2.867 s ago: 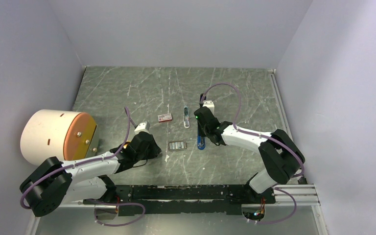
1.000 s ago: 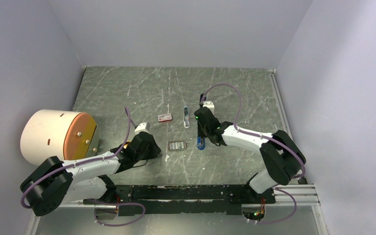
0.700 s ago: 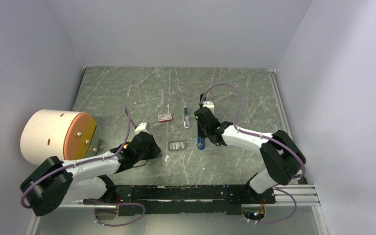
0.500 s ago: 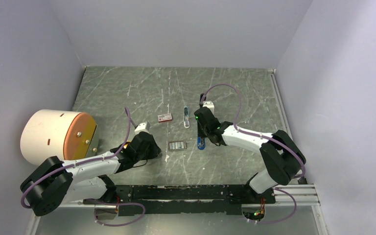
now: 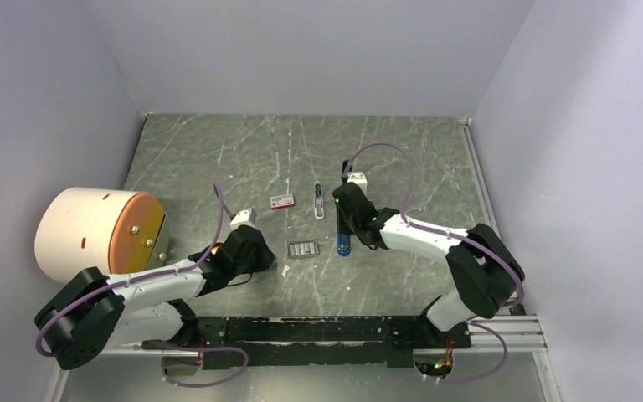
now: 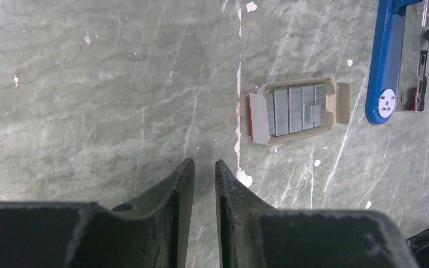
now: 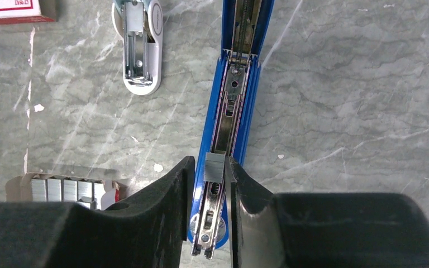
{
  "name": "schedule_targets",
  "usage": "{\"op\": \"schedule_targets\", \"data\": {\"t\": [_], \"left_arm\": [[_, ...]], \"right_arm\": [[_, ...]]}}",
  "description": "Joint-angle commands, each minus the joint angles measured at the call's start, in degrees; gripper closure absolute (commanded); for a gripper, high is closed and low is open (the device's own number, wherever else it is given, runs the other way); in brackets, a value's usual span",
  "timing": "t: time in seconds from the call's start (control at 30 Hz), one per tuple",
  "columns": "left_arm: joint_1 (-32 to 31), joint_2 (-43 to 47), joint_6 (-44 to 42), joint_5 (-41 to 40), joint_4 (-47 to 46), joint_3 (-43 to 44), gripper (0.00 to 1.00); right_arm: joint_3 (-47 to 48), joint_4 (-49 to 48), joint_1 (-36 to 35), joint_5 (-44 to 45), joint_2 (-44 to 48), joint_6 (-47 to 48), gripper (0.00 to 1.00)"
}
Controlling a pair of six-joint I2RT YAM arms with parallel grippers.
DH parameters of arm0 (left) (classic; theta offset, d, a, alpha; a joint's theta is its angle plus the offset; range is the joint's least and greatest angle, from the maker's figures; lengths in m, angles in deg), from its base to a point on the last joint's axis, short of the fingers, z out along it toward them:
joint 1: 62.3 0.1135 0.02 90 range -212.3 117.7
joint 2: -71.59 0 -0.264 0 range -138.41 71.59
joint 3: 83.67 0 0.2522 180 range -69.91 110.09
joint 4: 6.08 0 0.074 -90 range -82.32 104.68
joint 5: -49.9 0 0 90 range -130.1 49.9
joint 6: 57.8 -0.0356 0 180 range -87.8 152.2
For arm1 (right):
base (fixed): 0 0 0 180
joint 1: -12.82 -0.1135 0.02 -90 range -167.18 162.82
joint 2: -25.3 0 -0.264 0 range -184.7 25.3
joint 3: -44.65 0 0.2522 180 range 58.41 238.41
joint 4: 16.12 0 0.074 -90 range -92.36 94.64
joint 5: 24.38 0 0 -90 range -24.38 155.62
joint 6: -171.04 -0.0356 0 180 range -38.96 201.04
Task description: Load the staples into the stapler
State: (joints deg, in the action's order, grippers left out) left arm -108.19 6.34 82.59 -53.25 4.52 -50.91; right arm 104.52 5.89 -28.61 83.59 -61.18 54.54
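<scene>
Right wrist: R hand (image 7: 210,162) slightly apart round staple strip (image 7: 214,166) over stapler (image 7: 240,89); L hand (image 6: 203,164) ajar.

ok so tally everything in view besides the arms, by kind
blue stapler: 1
pale grey-white piece: 1
red-and-white box: 1
tray of staples: 1
single staple strip at the stapler's open channel: 1
white drum with orange face: 1
total: 6

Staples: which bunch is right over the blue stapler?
The single short strip between the right jaws, over the stapler's open channel; other staples lie in the cardboard tray.
</scene>
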Motion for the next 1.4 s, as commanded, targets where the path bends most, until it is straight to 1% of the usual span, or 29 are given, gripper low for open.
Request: {"op": "schedule_targets", "data": {"t": [0.0, 0.1, 0.4, 0.63, 0.9, 1.1, 1.17, 1.3, 1.37], "left_arm": [[0.27, 0.31, 0.32, -1.25, -0.94, -0.44, 0.74], [0.23, 0.3, 0.37, -1.27, -0.88, -0.44, 0.74], [0.27, 0.37, 0.32, -1.35, -0.95, -0.48, 0.74], [0.27, 0.1, 0.25, -1.27, -1.05, -0.29, 0.74], [0.27, 0.21, 0.15, -1.44, -0.97, -0.26, 0.74], [0.27, -0.05, 0.15, -1.27, -1.2, -0.12, 0.74], [0.27, -0.04, 0.15, -1.31, -1.11, -0.16, 0.74], [0.27, 0.04, 0.11, -1.43, -0.97, -0.21, 0.74], [0.27, 0.1, 0.15, -1.45, -0.98, -0.27, 0.74]], "right_arm": [[1.05, 0.04, -0.15, 0.88, -1.72, 0.42, 0.69], [1.25, -0.29, -0.16, 0.59, -2.31, 0.5, 0.69], [1.53, -0.69, -0.17, 0.02, -3.09, 0.71, 0.78], [1.68, -1.09, -0.21, -0.09, -2.39, 1.1, 0.75], [1.71, -1.4, -0.49, -0.23, -1.26, 1.45, 0.75], [1.83, -1.13, -0.84, 0.13, -1.59, 1.43, 0.7], [1.72, -1.28, -0.96, 0.04, -1.59, 1.52, 0.7], [1.79, -1.56, -1.14, 0.11, -1.3, 1.61, 0.75], [1.8, -1.49, -1.18, 0.49, -1.12, 1.54, 0.76]]}}
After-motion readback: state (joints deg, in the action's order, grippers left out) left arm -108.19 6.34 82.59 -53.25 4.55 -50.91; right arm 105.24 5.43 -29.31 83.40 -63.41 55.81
